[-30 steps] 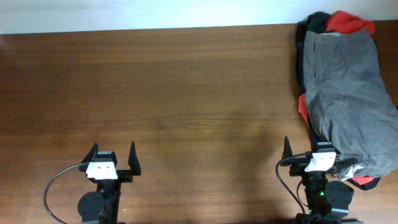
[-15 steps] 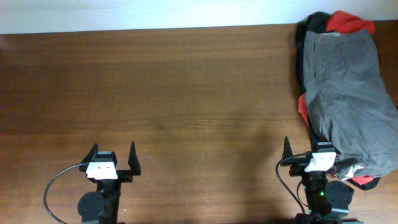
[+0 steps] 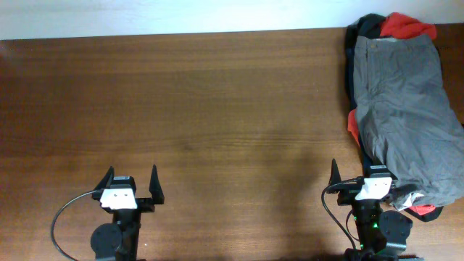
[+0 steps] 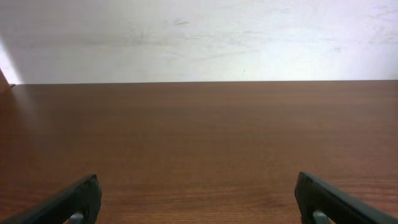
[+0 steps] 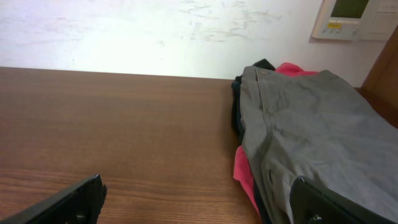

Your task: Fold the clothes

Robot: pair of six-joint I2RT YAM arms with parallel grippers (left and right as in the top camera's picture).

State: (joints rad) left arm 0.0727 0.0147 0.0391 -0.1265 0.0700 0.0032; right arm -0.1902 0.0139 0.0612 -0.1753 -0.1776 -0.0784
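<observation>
Grey-khaki shorts [image 3: 406,109] lie on top of a pile at the table's right edge, waistband toward the back. A dark navy garment [image 3: 351,51] and a bright red garment [image 3: 407,26] stick out from under them. The pile also shows in the right wrist view, shorts [image 5: 311,130], red [image 5: 245,171]. My right gripper [image 3: 361,174] is open and empty at the front, its right finger in the air above the near end of the pile [image 5: 198,199]. My left gripper [image 3: 133,183] is open and empty at the front left over bare wood [image 4: 198,199].
The brown wooden table [image 3: 203,109] runs back to a white wall [image 4: 199,37]. A wall control panel [image 5: 354,15] hangs at the back right. A cable [image 3: 69,210] loops beside the left arm's base.
</observation>
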